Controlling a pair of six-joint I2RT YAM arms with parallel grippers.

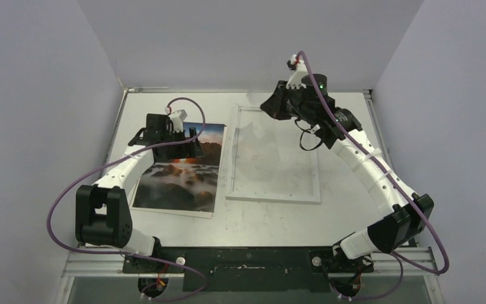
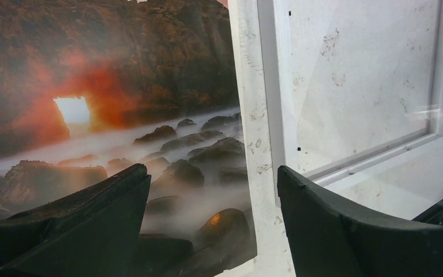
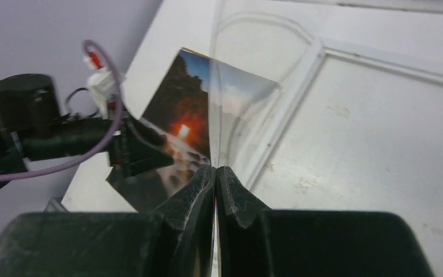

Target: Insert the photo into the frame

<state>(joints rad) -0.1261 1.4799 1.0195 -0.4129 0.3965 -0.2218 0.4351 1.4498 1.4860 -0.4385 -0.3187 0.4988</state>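
The photo [image 1: 183, 183] of dark rocks, mist and an orange glow lies flat on the table, left of the frame [image 1: 272, 196]. The white frame also lies flat, with a gap between it and the photo. My left gripper [image 1: 180, 147] hovers open over the photo's upper right part. In the left wrist view its fingers [image 2: 109, 202] straddle the right edge of the photo [image 2: 121, 75] and the left rail of the frame [image 2: 277, 86], with nothing between them. My right gripper [image 1: 272, 104] is over the frame's far end, shut [image 3: 215, 170] on a clear sheet [image 3: 231, 104] raised above the frame [image 3: 300, 98].
Grey walls close in the white table [image 1: 348, 209] on the left, back and right. A black base plate [image 1: 247, 259] runs along the near edge. The left arm's purple cable [image 1: 63, 196] loops out over the table's left side.
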